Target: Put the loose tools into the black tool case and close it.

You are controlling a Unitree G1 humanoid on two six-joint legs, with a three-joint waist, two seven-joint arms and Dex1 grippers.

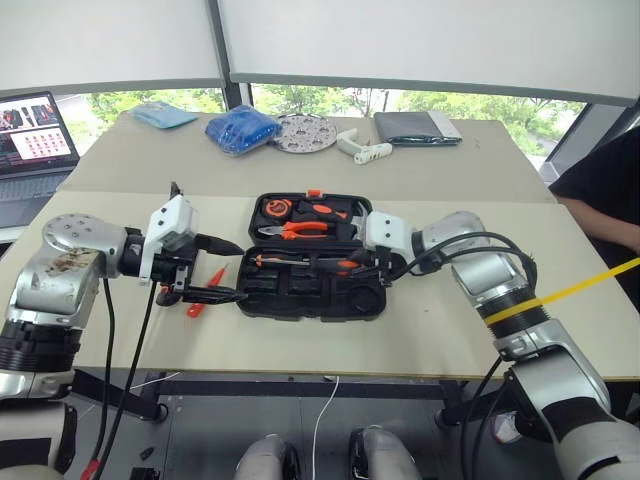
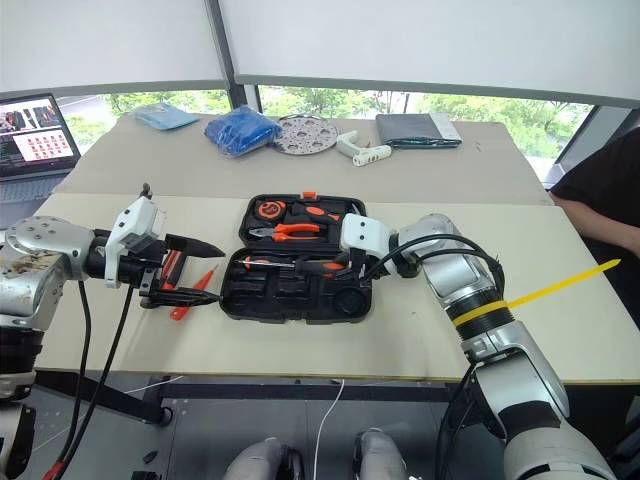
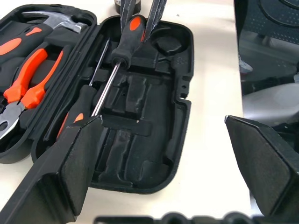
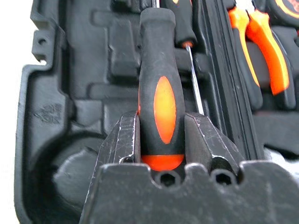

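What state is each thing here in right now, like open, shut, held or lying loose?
Black tool case: open, flat on the table.
Right gripper: shut on a screwdriver, over the case.
Left gripper: open, holding nothing.
Second screwdriver: lying in the case.
Pliers: stowed in the lid.
Laptop: open, screen on.
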